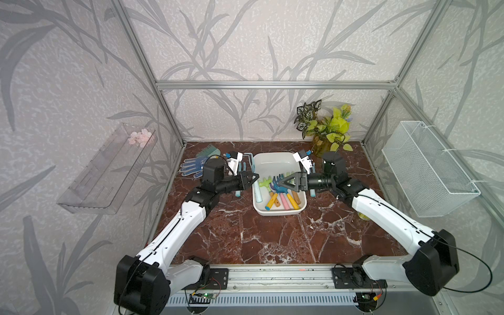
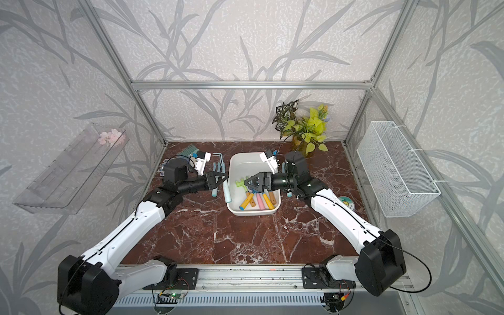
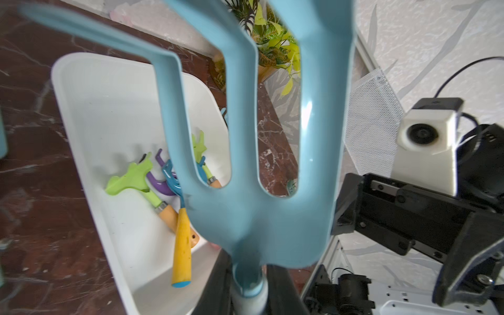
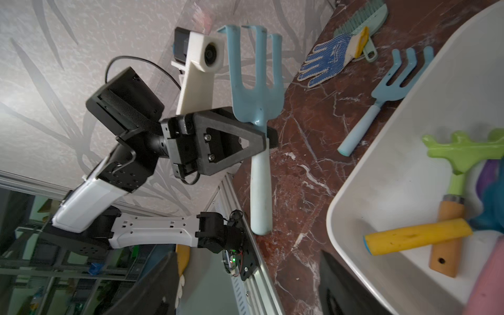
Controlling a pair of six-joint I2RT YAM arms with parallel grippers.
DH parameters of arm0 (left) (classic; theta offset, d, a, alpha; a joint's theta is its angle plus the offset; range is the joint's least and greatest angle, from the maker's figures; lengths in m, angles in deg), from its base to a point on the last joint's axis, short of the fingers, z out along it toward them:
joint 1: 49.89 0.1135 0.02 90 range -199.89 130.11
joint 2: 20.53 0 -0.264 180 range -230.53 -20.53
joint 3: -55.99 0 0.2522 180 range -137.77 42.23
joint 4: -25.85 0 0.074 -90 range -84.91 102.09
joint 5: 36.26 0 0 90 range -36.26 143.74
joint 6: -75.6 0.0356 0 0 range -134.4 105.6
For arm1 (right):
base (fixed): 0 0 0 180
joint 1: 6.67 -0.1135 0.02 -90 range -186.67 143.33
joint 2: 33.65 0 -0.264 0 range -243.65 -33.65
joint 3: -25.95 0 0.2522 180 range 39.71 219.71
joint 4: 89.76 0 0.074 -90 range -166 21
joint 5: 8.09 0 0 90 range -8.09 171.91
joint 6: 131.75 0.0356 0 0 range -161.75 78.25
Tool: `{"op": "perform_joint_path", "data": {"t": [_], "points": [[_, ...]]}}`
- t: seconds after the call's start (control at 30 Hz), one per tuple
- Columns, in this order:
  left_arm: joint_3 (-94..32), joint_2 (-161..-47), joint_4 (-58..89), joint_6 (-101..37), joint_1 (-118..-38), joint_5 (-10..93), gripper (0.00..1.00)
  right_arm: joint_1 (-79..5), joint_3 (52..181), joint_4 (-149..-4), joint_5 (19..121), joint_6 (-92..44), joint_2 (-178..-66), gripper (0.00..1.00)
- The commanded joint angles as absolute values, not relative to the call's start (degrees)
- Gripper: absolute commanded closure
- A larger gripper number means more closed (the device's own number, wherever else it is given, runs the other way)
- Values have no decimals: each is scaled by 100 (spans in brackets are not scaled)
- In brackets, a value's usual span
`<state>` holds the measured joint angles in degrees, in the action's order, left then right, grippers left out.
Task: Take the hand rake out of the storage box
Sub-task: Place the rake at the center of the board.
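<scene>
Clenching pale hand rake (image 4: 255, 90), left gripper (image 1: 255, 176) beside storage box (image 1: 272, 163) rim, right gripper (image 1: 282, 183) released above box

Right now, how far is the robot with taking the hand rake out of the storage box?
Done: two light blue rakes lie on the table beside the storage box. In hand: the left gripper holds a third rake outside the box. Left: setting it down; a green rake and others lie inside, below the open right gripper.
</scene>
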<state>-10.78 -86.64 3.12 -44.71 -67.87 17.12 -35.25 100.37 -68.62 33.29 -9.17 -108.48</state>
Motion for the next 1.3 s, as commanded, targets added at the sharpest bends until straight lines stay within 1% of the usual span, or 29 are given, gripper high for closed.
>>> {"op": "perform_joint_path", "data": {"t": [0.0, 0.17, 0.3, 0.43, 0.63, 0.83, 1.27], "points": [[-1520, -8738, -824, -3462, -6782, 2501, 95, -3426, 10220, -5564, 3907, -1985, -10616, 19], [-2250, -9239, -1997, -2723, -6774, 3501, 95, -3224, 10114, -4991, 4332, -2460, -10376, 19], [-2850, -9782, -2823, -2090, -6760, 4386, 95, -3031, 9927, -4811, 4501, -2649, -10203, 19], [-3149, -10235, -3161, -1722, -6650, 5072, 95, -2888, 9766, -4706, 4620, -2792, -10076, 19], [-3582, -10939, -3552, -1360, -6276, 5638, 95, -2721, 9573, -4591, 4614, -2974, -9960, 19], [-4315, -11814, -4107, -1134, -5938, 5856, 95, -2522, 9359, -4621, 4508, -2962, -9854, 19], [-5348, -13411, -4143, -1268, -5664, 5700, 96, -2504, 9297, -4559, 4456, -2901, -9755, 19]]}}
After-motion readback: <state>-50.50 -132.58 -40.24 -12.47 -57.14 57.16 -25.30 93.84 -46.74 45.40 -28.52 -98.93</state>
